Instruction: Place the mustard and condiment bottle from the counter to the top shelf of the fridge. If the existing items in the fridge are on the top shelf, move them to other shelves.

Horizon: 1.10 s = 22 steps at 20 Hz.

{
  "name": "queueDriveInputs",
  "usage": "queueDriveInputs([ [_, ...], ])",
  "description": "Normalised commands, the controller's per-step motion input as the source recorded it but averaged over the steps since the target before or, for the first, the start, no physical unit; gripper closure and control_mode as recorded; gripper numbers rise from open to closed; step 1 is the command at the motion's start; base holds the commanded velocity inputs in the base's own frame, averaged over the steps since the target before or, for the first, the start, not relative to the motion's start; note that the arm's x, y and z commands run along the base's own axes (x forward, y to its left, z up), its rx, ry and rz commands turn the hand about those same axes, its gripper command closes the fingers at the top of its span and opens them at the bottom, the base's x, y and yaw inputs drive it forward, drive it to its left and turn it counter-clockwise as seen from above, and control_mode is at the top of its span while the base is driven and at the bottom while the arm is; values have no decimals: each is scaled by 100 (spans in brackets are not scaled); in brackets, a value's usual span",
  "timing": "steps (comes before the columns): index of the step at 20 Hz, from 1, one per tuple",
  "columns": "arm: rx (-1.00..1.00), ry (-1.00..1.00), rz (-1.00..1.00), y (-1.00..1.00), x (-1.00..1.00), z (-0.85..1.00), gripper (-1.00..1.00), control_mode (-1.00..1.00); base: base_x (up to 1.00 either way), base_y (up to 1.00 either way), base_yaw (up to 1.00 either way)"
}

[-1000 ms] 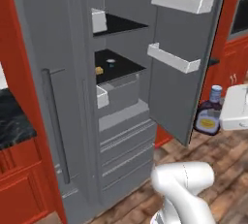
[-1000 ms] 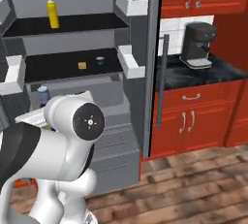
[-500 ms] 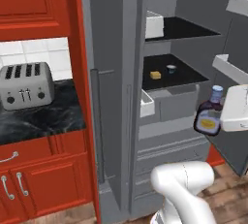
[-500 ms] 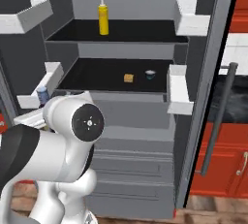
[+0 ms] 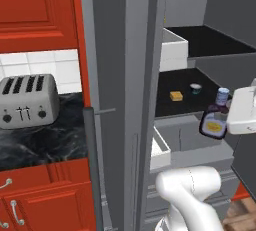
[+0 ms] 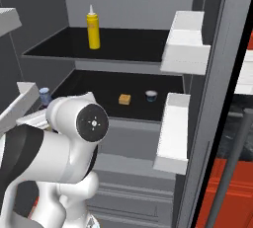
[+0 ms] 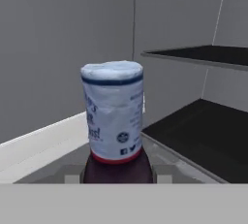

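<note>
Red cabinets and a black marble worktop (image 5: 45, 145) carrying a silver toaster (image 5: 27, 101) fill the left of the left base view, with the grey fridge (image 5: 125, 75) standing open beside them. Out in front of its middle shelf the condiment bottle (image 5: 216, 120) hangs upright, lavender cap up, label facing the camera, carried by the white hand at the right edge. Just behind the bottle, on the middle shelf, sit the orange-yellow block (image 5: 175, 96) and the white cup (image 5: 195, 88). They are not on the top shelf (image 5: 210, 42), so by my judgement they need not be shifted.

From the right base view, the mustard (image 6: 93, 27) already stands upright on the left part of the top shelf (image 6: 133, 44), which leaves a broad bare stretch to its right for the second bottle. White door bins (image 6: 185, 44) jut in on the right side, and the shelf's front lip is the edge to clear on the way up and in. The bottle's cap (image 6: 45, 94) peeks out beside the arm's elbow, below that shelf.

Looking along the hand, the bottle's wrapped cap (image 7: 113, 116) rises straight ahead, its dark shoulders seated between the fingers (image 7: 117, 175). They appear to be pinching the bottle's body, though the contact itself is cropped at the frame's bottom. Beyond the fingers to the right, two black shelf edges (image 7: 193, 56) run away.
</note>
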Motion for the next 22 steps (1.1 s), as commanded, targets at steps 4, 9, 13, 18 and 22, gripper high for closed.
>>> queueDriveInputs([
  [4,0,0,0,0,0,0,100,100,49,-45,0],
  [9,0,0,0,0,0,0,100,100,47,0,0],
  [13,0,0,0,0,0,0,100,100,62,0,0],
  [18,3,1,-9,-3,40,55,100,-100,0,0,0],
  [22,9,0,-16,-15,50,78,100,-100,0,0,0],
])
